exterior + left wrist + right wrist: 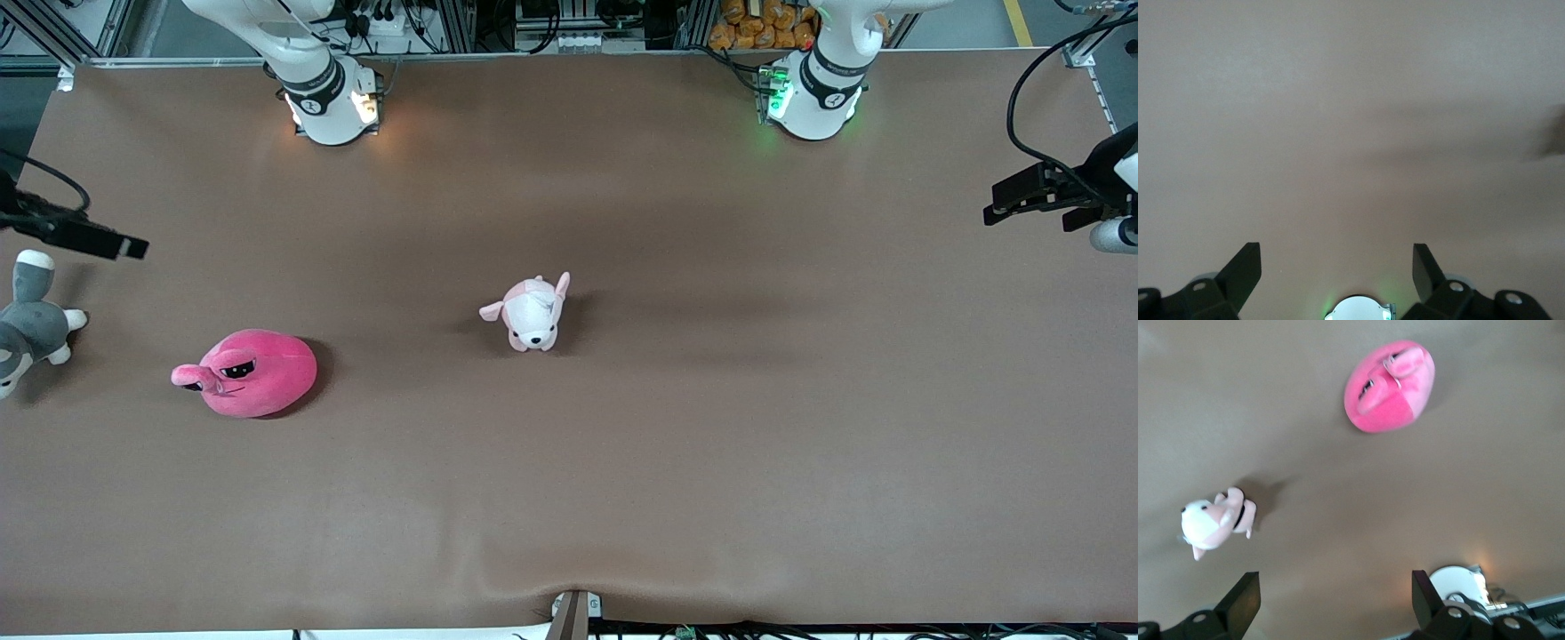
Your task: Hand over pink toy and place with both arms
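The pink toy [253, 373], a round hot-pink plush with stalk eyes, lies on the brown table toward the right arm's end. It also shows in the right wrist view [1388, 387], well clear of the fingers. My right gripper [124, 246] hangs open and empty over the right arm's end of the table, beside the grey plush; its fingers stand wide apart in its wrist view [1336, 583]. My left gripper [1000, 203] hangs open and empty over the left arm's end, with only bare table under it [1337, 257].
A small pale pink-and-white plush dog [532, 311] lies mid-table, also in the right wrist view [1215, 523]. A grey-and-white plush animal [31, 324] lies at the right arm's end. The arm bases [329, 98] [813, 98] stand at the table's edge farthest from the front camera.
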